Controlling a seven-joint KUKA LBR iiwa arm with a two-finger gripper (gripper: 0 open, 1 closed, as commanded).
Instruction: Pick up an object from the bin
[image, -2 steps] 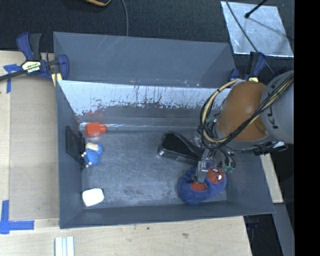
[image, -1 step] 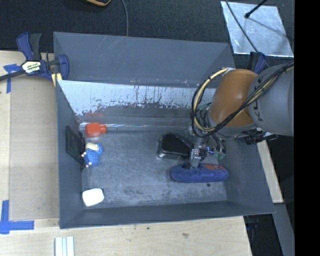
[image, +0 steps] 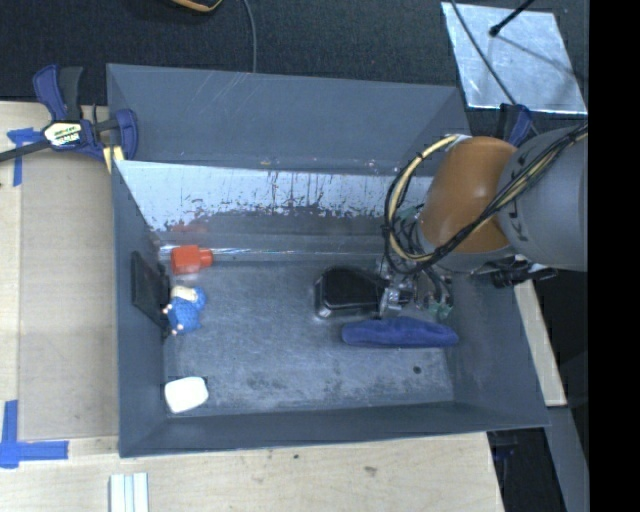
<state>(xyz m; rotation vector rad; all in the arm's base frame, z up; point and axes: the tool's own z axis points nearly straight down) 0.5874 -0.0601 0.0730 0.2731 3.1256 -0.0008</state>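
Observation:
My gripper (image: 398, 298) is low in the right part of the bin, under the arm's orange cover. A black, rounded object (image: 344, 291) lies just to its left, touching or nearly touching the fingertips. A dark blue, flat, elongated thing (image: 399, 333) lies right below the gripper on the bin floor. Nothing shows between the fingers, which are too small and cluttered to read.
Along the left wall lie an orange piece (image: 190, 259), a flat black piece (image: 149, 286), a blue-and-white figure (image: 184, 308) and a white lump (image: 186, 393) at the front left. The arm comes in over the right rim.

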